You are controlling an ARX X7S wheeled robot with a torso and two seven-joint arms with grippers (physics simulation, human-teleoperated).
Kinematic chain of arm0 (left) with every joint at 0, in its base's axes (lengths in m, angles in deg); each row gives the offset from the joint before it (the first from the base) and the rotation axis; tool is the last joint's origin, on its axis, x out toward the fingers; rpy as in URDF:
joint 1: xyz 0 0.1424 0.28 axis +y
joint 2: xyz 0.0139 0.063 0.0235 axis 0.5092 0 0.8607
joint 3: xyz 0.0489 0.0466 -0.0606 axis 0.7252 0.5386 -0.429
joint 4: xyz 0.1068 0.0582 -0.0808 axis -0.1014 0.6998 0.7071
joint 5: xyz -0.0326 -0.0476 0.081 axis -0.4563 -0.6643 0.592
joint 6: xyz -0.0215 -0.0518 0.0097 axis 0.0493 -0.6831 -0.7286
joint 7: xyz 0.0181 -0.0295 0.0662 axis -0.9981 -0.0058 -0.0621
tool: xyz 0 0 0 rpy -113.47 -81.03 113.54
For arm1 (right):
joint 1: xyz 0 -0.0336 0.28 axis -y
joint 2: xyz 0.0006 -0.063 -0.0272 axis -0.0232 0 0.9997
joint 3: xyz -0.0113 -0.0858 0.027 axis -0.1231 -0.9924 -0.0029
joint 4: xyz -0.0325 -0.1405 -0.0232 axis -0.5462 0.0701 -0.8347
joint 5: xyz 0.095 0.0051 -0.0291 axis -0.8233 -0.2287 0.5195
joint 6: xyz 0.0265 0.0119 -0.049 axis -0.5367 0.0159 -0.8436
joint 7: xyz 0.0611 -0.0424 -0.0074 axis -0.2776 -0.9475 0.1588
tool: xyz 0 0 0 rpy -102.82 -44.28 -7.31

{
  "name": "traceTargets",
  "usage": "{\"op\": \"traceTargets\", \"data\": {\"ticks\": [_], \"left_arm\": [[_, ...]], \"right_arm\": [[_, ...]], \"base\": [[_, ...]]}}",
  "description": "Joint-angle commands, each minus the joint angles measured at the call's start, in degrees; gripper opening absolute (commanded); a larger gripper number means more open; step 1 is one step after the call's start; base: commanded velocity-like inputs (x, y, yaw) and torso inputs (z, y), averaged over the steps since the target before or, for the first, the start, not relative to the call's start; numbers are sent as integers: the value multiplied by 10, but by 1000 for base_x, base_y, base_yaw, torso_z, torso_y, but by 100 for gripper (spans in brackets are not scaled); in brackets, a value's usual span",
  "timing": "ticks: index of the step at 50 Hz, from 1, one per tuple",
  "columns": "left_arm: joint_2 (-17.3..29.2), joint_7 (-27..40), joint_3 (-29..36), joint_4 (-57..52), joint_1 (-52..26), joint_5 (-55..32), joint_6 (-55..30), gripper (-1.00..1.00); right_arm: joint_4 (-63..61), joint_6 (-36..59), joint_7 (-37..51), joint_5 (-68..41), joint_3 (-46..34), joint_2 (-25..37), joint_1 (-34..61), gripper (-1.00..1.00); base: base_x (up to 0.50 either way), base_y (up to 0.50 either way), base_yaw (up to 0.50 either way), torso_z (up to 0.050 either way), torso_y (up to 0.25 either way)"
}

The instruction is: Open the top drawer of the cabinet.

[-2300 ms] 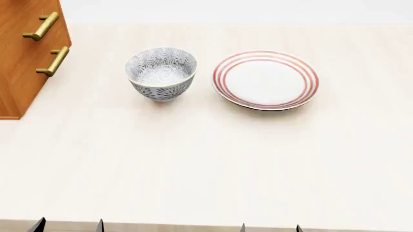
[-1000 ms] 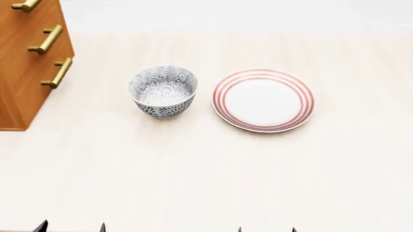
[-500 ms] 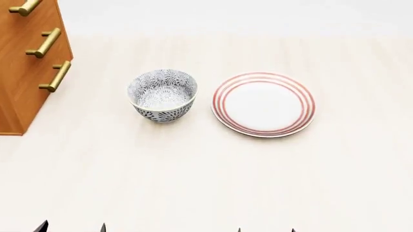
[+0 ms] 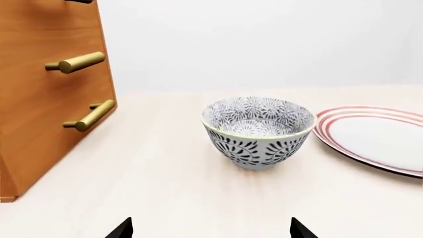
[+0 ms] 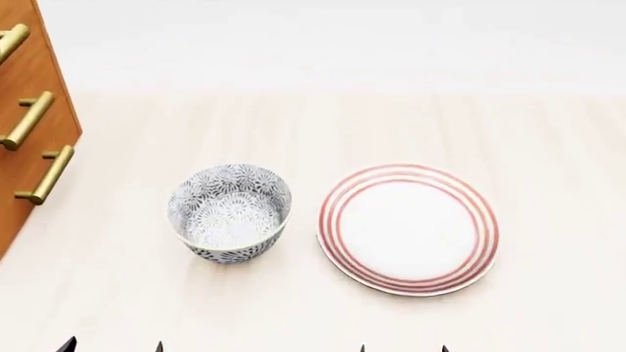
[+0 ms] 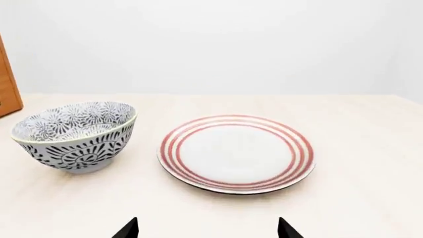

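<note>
— Where did the cabinet (image 5: 25, 132) stand?
— At the table's (image 5: 323, 110) far left, drawers shut, brass handles (image 4: 89, 115) facing a patterned bowl (image 5: 230, 211) beside a red-ringed plate (image 5: 408, 228). Which drawer was topmost could not be told.
— And the grippers?
— Left gripper (image 4: 210, 229) and right gripper (image 6: 206, 228) had fingertips spread, holding nothing, well short of the cabinet.

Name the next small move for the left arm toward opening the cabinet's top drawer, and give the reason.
Probably swing the left claw away from the patterned bowl toward the cabinet, raising it to the upper brass handles. It is open, holds nothing, and faces the bowl; all drawers look shut.
</note>
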State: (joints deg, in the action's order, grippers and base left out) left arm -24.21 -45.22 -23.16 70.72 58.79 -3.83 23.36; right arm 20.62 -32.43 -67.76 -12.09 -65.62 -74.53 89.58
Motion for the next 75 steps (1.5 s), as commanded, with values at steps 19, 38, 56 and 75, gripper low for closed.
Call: {"op": "traceTargets", "data": {"ticks": [19,38,56,75], "left_arm": [[-2,-1,0,11,-3,-1,10,100],[5,9,8,-7,1,-9,-2,100],[9,15,16,2,-2,-12,4,100],[22,36,51,0,-12,31,-46,100]], "right_arm": [[-2,-3,-1,1,-1,0,1,100],[-1,-16,5,-8,-5,4,1,100],[-5,-22,8,-8,-17,12,-1,100],[5,-8,20,-12,-22,15,5,100]], "base": [[500,0,0,0,0],[337,0,0,0,1],[0,389,0,0,0],[0,263,0,0,0]]}}
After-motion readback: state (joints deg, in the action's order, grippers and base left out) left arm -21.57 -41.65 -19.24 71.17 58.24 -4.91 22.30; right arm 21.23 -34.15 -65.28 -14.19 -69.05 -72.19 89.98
